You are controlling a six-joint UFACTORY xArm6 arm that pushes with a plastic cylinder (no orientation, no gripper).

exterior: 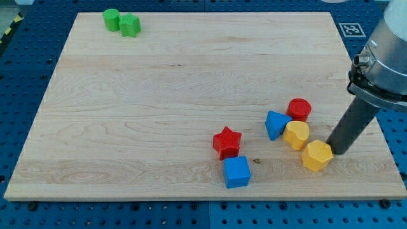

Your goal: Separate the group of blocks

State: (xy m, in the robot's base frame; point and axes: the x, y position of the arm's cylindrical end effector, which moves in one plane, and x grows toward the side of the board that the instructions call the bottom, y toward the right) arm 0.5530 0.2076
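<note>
A group of blocks lies at the board's lower right: a red cylinder point(299, 109), a blue triangular block point(276, 124), a yellow rounded block point(297, 135) and a yellow hexagon point(316, 156). The red, blue and first yellow block touch; the hexagon sits just below-right of them. A red star point(227, 142) and a blue cube point(237, 172) lie to their left, close together. Two green blocks, a cylinder point(112, 19) and a star-shaped one point(130, 25), touch at the top left. My tip point(336, 151) is right beside the yellow hexagon's right side.
The wooden board point(159, 95) lies on a blue perforated table. The arm's grey body point(388, 57) hangs over the board's right edge. A black-and-white marker point(349, 28) sits beyond the top right corner.
</note>
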